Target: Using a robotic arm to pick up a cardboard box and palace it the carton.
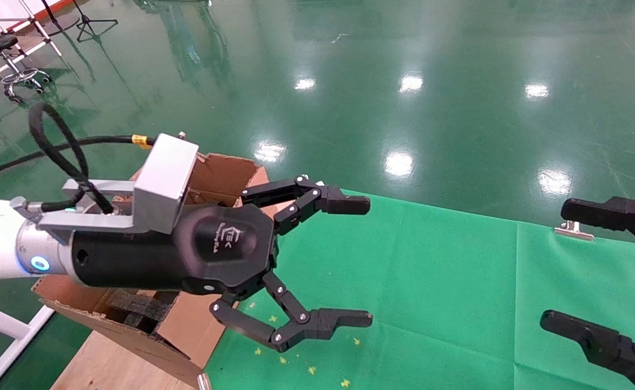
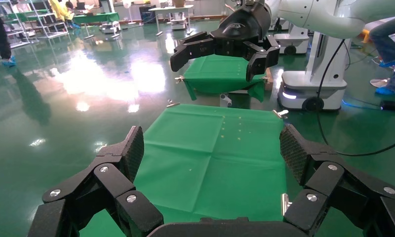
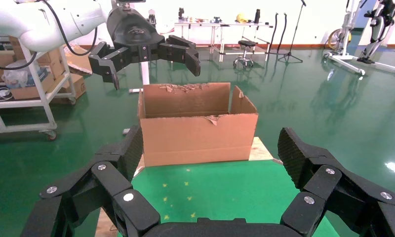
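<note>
Your carton (image 1: 217, 173) stands at the worktop's (image 1: 431, 281) left end, black foam (image 1: 136, 309) inside. Your left gripper (image 1: 358, 262) hangs spread and empty beside it, logo reading "TEK". Far right, your right gripper (image 1: 558, 268) is spread, empty. No small reddish-brown cardboard box shows.

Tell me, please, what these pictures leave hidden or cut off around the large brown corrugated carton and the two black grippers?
- Small reddish-brown cardboard box: in no view, so its place cannot be told.
- Large brown corrugated carton: in the head view the open left gripper and its silver camera block cover most of it; in the right wrist view its wall hides the inside.
- Open right gripper: cut off by the head view's edge.
</note>
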`<state>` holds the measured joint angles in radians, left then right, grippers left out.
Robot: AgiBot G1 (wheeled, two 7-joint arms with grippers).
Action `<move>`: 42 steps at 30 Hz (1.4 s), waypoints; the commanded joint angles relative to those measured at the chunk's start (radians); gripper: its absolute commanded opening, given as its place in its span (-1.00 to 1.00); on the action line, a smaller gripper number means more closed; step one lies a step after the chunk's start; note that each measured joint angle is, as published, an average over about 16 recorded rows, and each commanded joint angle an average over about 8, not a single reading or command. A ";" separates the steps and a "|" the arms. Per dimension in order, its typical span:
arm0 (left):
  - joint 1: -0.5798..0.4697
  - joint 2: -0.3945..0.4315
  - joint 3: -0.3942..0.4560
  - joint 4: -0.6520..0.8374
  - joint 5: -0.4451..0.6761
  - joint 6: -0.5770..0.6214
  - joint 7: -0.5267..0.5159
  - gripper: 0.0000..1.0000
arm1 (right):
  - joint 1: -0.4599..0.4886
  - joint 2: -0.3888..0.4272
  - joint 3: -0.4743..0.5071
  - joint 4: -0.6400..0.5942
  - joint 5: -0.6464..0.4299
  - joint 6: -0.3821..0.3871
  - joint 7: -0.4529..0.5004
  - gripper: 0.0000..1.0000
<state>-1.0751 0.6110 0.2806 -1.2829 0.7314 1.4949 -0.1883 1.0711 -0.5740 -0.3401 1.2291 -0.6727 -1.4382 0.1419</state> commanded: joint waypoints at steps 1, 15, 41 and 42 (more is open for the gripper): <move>0.000 0.000 0.000 0.000 0.000 0.000 0.000 1.00 | 0.000 0.000 0.000 0.000 0.000 0.000 0.000 1.00; -0.001 0.000 0.000 0.001 0.001 0.000 0.000 1.00 | 0.000 0.000 0.000 0.000 0.000 0.000 0.000 1.00; -0.001 0.000 0.001 0.001 0.001 0.000 0.000 1.00 | 0.000 0.000 0.000 0.000 0.000 0.000 0.000 1.00; -0.001 0.000 0.001 0.001 0.001 0.000 0.000 1.00 | 0.000 0.000 0.000 0.000 0.000 0.000 0.000 1.00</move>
<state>-1.0761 0.6110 0.2811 -1.2821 0.7324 1.4948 -0.1883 1.0711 -0.5740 -0.3401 1.2291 -0.6727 -1.4382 0.1420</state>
